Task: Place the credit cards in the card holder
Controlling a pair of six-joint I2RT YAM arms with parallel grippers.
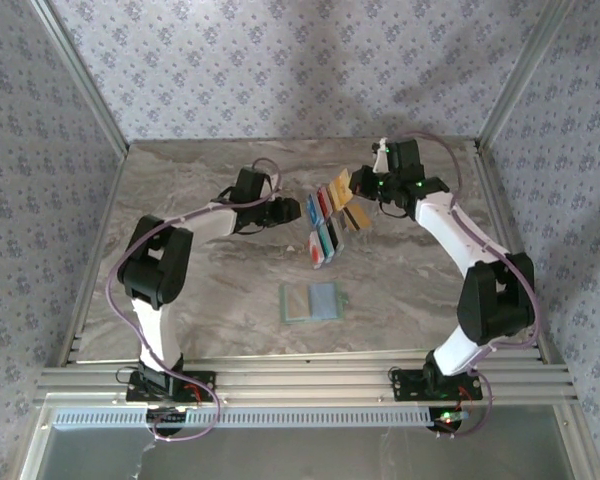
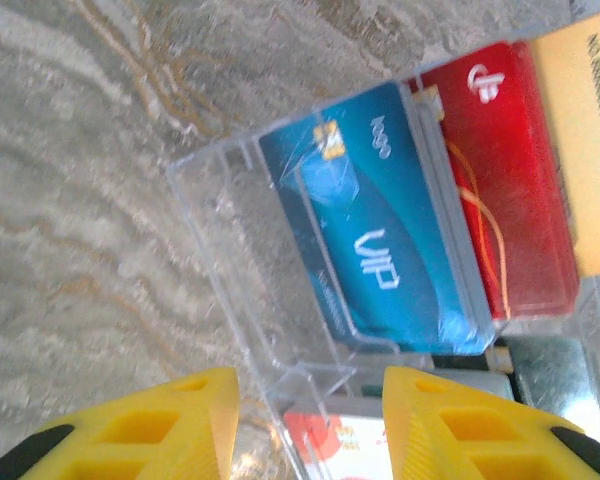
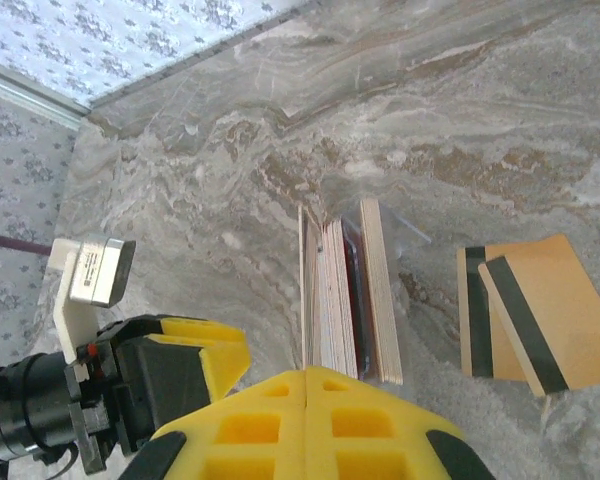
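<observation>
1. Left end effector (image 2: pixel 308 400): the yellow fingers are partway apart. A corner of the clear stand (image 2: pixel 230 260) sits in the gap. I can't tell whether they touch it, and no card is held.
2. The clear stand is directly ahead of the left end effector and holds credit cards (image 3: pixel 345 290) on edge. The blue card (image 2: pixel 380 220) is nearest the left fingers, then the red card (image 2: pixel 505 170), then a tan card (image 2: pixel 585 140), face to face.
3. Card holder (image 1: pixel 312 300): it lies flat on the surface (image 1: pixel 210 290), toward the arm bases and well apart from the stand and both end effectors. Its right half looks bluish, and I can't tell whether that is a card.
4. Two tan striped cards (image 3: pixel 540 310) lie flat and overlapping just right of the stand, near the right end effector.
5. Right end effector (image 3: pixel 308 400): the fingers are pressed together and may have a thin card between them. It points at the edge-on stack.
6. Judgement:
   - The stand sits between the arms, so any card must travel from there toward the bases to reach the holder.
   - The left arm is nearer the blue card and its fingers are already spread.
   - The right arm is nearer the flat pair but must open first.
   - The upright cards offer a free top edge, while the flat pair would likely be harder to pinch.
</observation>
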